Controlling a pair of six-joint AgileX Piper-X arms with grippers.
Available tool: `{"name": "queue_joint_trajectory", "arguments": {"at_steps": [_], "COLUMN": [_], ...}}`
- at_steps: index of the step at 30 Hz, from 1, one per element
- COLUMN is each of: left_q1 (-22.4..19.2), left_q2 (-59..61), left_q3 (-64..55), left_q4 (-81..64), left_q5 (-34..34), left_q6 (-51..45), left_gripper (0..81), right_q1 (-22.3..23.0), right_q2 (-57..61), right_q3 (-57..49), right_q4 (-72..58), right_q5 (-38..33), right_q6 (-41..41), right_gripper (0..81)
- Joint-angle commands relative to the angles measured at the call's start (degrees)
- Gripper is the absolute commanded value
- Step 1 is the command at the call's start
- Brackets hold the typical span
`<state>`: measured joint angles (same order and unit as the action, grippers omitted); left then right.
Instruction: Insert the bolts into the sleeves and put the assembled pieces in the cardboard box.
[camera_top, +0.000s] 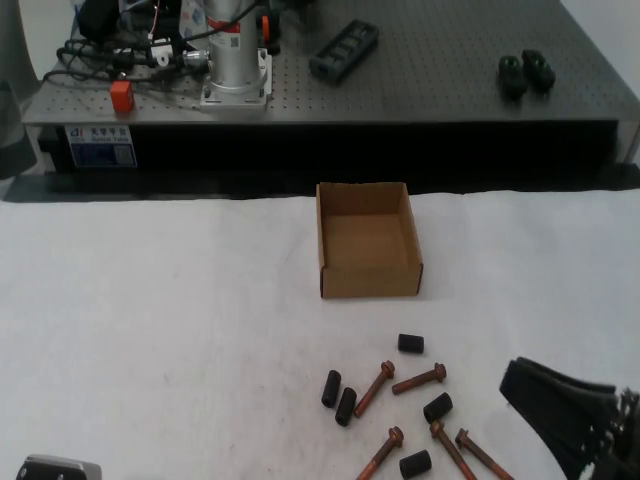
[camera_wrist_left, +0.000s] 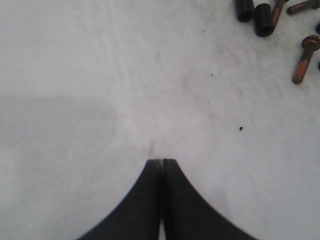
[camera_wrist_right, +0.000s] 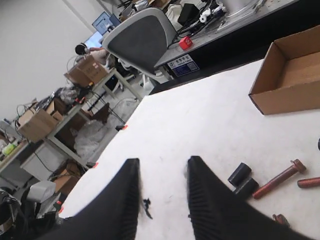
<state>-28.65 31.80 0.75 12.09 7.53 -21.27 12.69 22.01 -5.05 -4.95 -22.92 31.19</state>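
The open cardboard box (camera_top: 370, 245) stands mid-bench; the right wrist view shows it too (camera_wrist_right: 295, 75). In front of it lie several black sleeves (camera_top: 338, 396) and several copper bolts (camera_top: 373, 388), loosely scattered. My right gripper (camera_top: 515, 385) hovers just right of the pile, open with nothing between its fingers (camera_wrist_right: 162, 167); two sleeves (camera_wrist_right: 242, 180) and a bolt (camera_wrist_right: 277, 179) lie past its tips. My left gripper (camera_wrist_left: 162, 162) is shut and empty over bare white cloth, well left of the pile. Two sleeves (camera_wrist_left: 255, 14) and some bolts (camera_wrist_left: 305, 57) lie far off from it.
White cloth (camera_top: 160, 330) covers the bench. Behind it runs a perforated metal table (camera_top: 440, 80) with a metal post, cables and small black parts. Part of the left arm (camera_top: 55, 468) shows at the near left edge. An office chair (camera_wrist_right: 142, 40) stands beyond the bench.
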Motion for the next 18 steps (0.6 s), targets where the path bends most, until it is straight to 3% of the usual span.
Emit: {"name": "queue_joint_trajectory", "arguments": {"at_steps": [1, 10, 18], "left_q1": [-0.03, -0.03, -0.03], "left_q2": [-0.12, -0.12, -0.12], "left_q3": [-0.75, -0.75, -0.75], "left_q4": [-0.12, -0.12, -0.12], "left_q5": [-0.48, -0.48, -0.48], "left_q6": [0.08, 0.08, 0.08], "left_gripper": [0.6, 0.6, 0.6], "right_q1": [0.14, 0.14, 0.14], "right_q2": [5.82, 24.43, 33.64], "right_q3": [-4.30, -11.62, -11.91], "right_q4": [0.68, 1.25, 5.79], "right_q5": [-1.69, -5.12, -5.12], "right_q6": [-3.50, -5.38, -5.49], "right_gripper": [24.9, 24.9, 24.9]}}
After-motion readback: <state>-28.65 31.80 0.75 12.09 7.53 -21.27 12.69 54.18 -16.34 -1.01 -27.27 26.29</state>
